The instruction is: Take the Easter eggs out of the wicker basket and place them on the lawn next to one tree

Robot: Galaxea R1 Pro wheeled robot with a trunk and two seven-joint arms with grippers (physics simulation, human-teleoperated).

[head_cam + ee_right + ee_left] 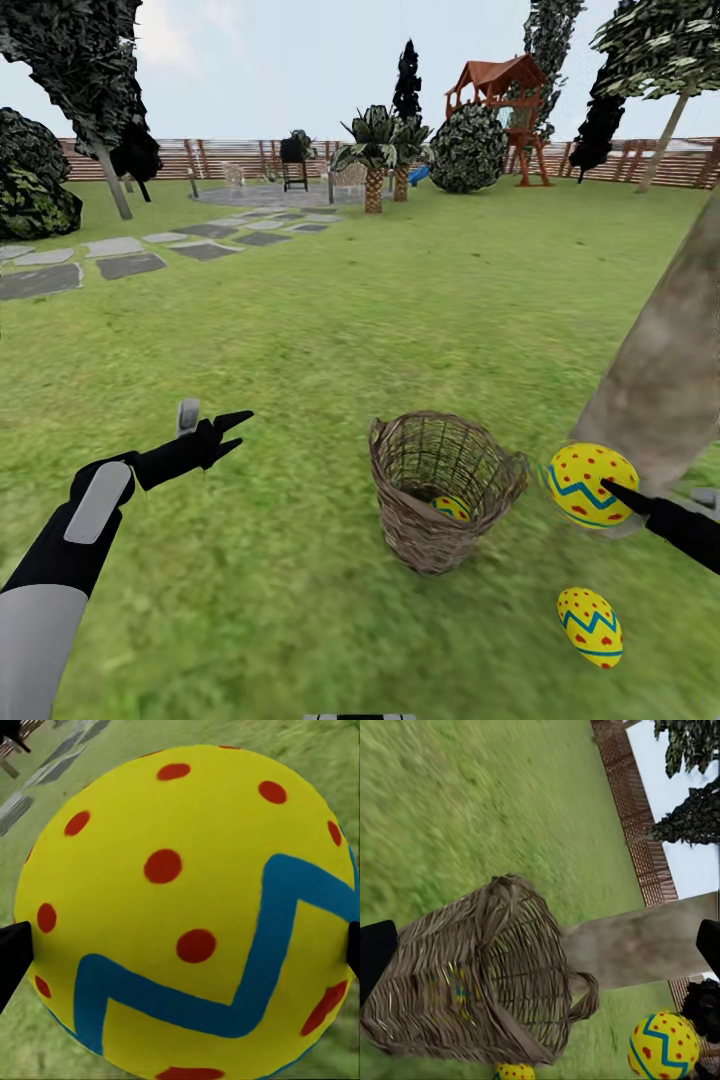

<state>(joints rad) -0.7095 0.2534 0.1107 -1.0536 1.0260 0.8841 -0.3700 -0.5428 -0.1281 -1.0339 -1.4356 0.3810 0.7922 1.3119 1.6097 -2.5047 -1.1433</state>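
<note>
We find the right gripper closed on one egg beside the tree trunk. A second egg lies on the grass; a third egg sits inside the basket. The left gripper hangs spread and empty.

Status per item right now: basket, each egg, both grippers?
Brown woven-twig wicker basket: upright on the lawn, one egg inside.
Yellow egg with blue zigzag in the basket: not yet taken out.
Yellow egg held near the pale mottled tree trunk: egg gripped, off the grass.
Yellow egg on the grass: lying free, on the trunk's side of the basket.
Left gripper: open, empty.
Right gripper: shut on the held egg.
</note>
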